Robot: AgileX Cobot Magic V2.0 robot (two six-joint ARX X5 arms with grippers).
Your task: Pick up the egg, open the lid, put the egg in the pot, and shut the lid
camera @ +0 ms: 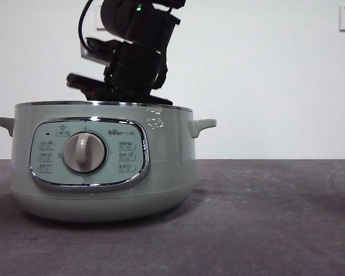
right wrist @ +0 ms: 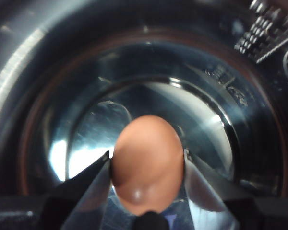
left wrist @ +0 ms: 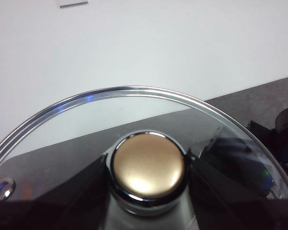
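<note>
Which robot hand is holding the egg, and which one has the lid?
The right hand holds the egg, down over the shiny inside of the pot. The left hand grips the lid by its round knob.

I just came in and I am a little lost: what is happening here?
The right end effector holds the egg over the open pot, inside its rim, looking down at the shiny bottom. The left end effector grips the lid by its knob, held up off the pot. The egg is not yet released.
</note>
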